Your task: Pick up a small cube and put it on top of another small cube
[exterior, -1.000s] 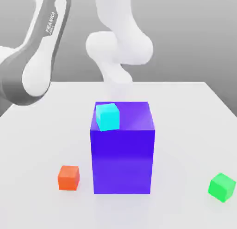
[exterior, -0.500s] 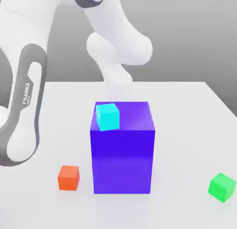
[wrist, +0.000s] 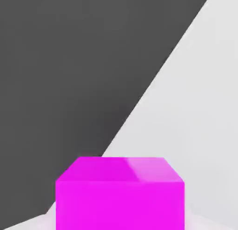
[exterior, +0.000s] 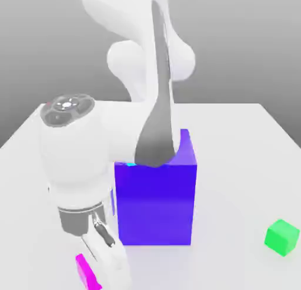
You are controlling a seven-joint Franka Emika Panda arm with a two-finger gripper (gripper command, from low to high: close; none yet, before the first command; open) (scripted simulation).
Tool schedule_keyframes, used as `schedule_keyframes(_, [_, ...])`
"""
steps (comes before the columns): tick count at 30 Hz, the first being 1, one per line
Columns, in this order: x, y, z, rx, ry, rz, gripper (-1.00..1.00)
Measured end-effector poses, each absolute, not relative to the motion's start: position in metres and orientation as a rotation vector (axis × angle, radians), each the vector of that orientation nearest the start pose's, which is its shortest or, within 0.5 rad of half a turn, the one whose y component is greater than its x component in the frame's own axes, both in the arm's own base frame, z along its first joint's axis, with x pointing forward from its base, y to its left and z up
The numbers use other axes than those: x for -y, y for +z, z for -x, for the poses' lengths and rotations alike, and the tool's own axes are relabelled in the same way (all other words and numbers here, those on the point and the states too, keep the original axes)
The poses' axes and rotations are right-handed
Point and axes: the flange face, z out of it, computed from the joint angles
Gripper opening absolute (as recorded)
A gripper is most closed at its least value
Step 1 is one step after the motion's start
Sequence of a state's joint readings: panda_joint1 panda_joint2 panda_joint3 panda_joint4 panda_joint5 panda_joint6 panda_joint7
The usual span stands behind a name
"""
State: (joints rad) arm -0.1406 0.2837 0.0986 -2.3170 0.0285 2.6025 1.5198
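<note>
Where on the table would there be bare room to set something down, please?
Bare table lies between the blue block and green cube, in the exterior view. Crowded: the block's left side, under the arm.

Large block: deep blue-violet, upright on the table, one broad face toward the viewer; upper face partly hidden. Table: pale and smooth, its far edge straight, behind the block. Backdrop: plain grey, beyond the table. Dark grey expanse, hand view: meets a pale surface along a straight, slanting boundary.
</note>
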Motion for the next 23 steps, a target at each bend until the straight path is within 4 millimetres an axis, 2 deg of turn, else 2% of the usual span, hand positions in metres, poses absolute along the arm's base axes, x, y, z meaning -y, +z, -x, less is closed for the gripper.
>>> schedule_keyframes(3, [-0.054, 0.227, -0.505, -2.009, 0.039, 2.374, -1.0])
schedule_keyframes(7, [-0.155, 0.233, -0.459, -1.668, 0.026, 2.635, -1.0])
schedule_keyframes(9, [-0.206, 0.226, -0.433, -1.48, 0.016, 2.753, -1.0])
schedule_keyframes(11, [-0.256, 0.205, -0.406, -1.28, 0.004, 2.861, -1.0])
schedule_keyframes(12, [-0.278, 0.19, -0.393, -1.19, 0.001, 2.903, 1.0])
schedule_keyframes(17, [-0.278, 0.19, -0.393, -1.19, 0.001, 2.903, 1.0])
schedule_keyframes(18, [-0.288, 0.182, -0.385, -1.144, 0.0, 2.924, 1.0])
schedule_keyframes(19, [-0.293, 0.185, -0.382, -1.122, -0.001, 2.933, 1.0])
schedule_keyframes(23, [-0.298, 0.228, -0.379, -1.102, -0.002, 2.941, 1.0])
